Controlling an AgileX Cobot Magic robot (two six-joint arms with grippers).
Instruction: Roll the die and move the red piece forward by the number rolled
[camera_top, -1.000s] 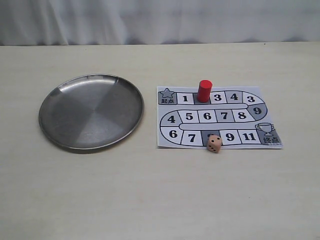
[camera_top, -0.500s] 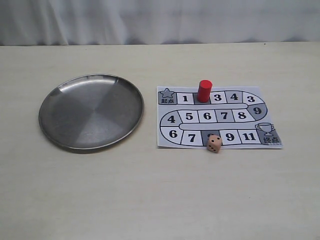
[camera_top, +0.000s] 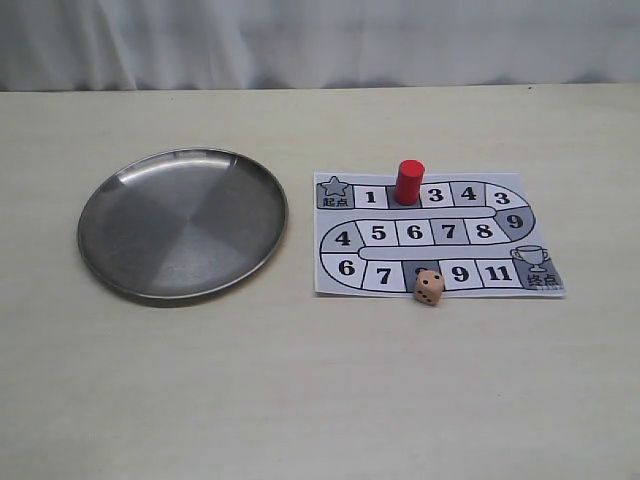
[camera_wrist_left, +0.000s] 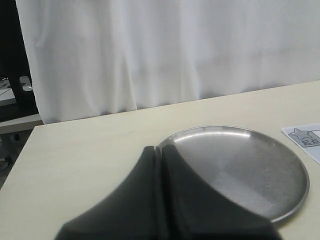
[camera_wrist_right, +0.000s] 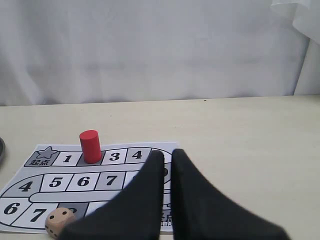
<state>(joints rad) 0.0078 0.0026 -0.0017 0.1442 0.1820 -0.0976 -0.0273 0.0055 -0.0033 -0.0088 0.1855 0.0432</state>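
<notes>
Right gripper (camera_wrist_right: 165, 154), jaws together and empty, faces the paper game board (camera_top: 415, 233). The die (camera_top: 430, 287) sits on the board's edge between squares 7 and 9, on the right arm's side, so that arm is nearer. The red piece (camera_top: 408, 181) stands between 1 and 3. Left gripper (camera_wrist_left: 157, 152), also closed, points at the steel plate (camera_wrist_left: 280, 210).

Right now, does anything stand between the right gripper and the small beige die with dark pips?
Nothing visible does. Only the paper game board lies between the right gripper and the die; the red cylinder pawn stands apart between squares 1 and 3.
</notes>
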